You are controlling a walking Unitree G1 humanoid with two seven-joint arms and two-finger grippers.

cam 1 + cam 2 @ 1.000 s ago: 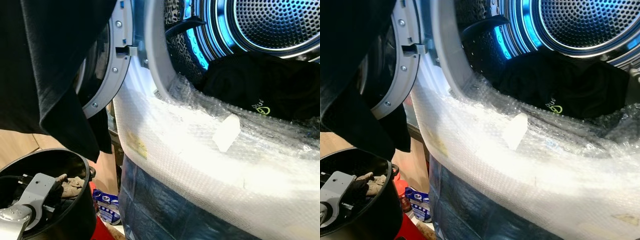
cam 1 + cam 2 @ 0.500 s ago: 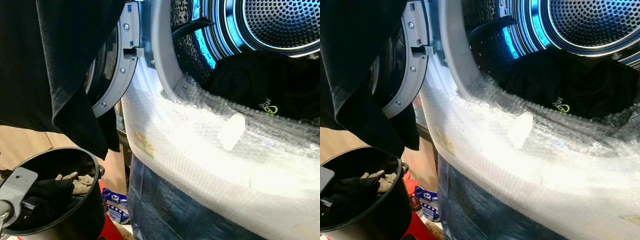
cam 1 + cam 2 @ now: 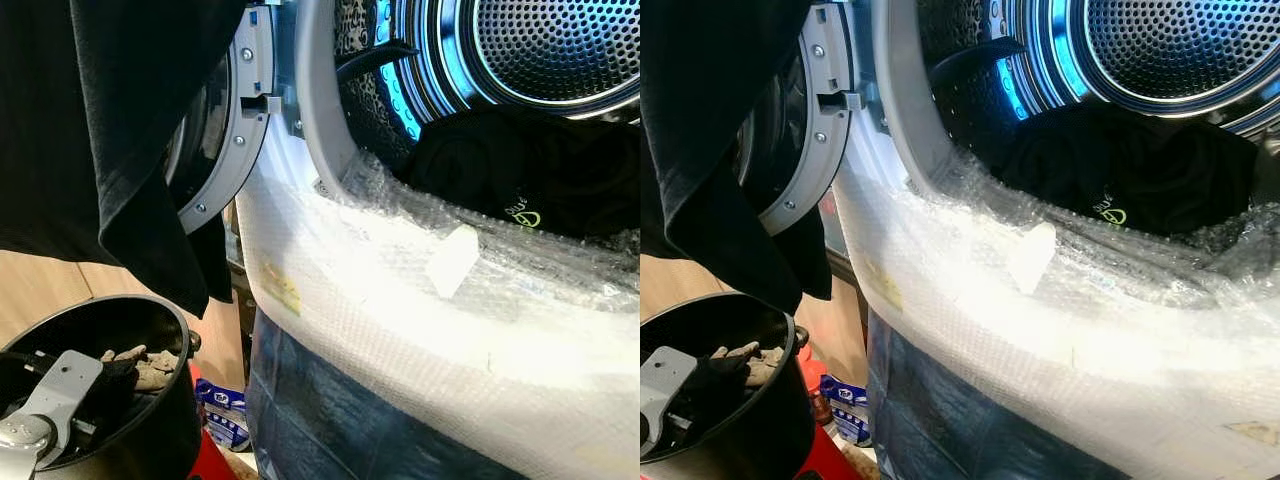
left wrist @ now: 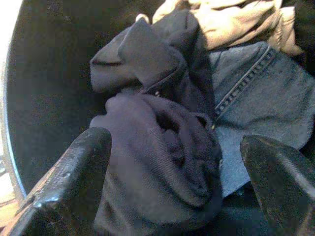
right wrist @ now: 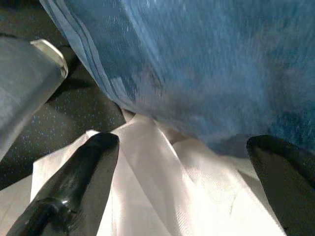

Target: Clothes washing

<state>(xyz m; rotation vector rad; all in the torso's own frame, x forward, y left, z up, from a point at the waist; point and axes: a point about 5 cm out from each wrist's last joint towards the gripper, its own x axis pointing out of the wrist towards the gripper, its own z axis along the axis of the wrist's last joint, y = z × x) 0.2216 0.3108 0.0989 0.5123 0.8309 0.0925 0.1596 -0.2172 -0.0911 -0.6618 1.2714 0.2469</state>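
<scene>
Clothes fill the black bucket [image 3: 150, 440] low on the left: a dark grey garment [image 4: 162, 162] bunched on top, blue jeans [image 4: 266, 103] beside it and a tan piece [image 4: 226, 19] at the far side. The left gripper [image 4: 179, 187] reaches down into the bucket with its two black fingers [image 4: 74, 177] spread wide on either side of the dark bundle, holding nothing that I can see. Above the bucket a black garment [image 3: 120, 150] hangs in front of the open washer door [image 3: 225, 140], covering much of its grey ring. To the right, the machine's front is wrapped in bubble wrap [image 3: 420, 300], with a scrap of tape [image 3: 452, 262] stuck on the lip. Inside the blue-lit drum [image 3: 540, 50] lies a black garment with a small green logo [image 3: 520, 170], resting at the bottom of the opening. Down on the floor between bucket and machine sits a blue and white packet [image 3: 222, 408]. The right gripper [image 5: 182, 191] has its fingers wide apart and empty, near white fabric [image 5: 147, 196] and a blue surface [image 5: 206, 64].
</scene>
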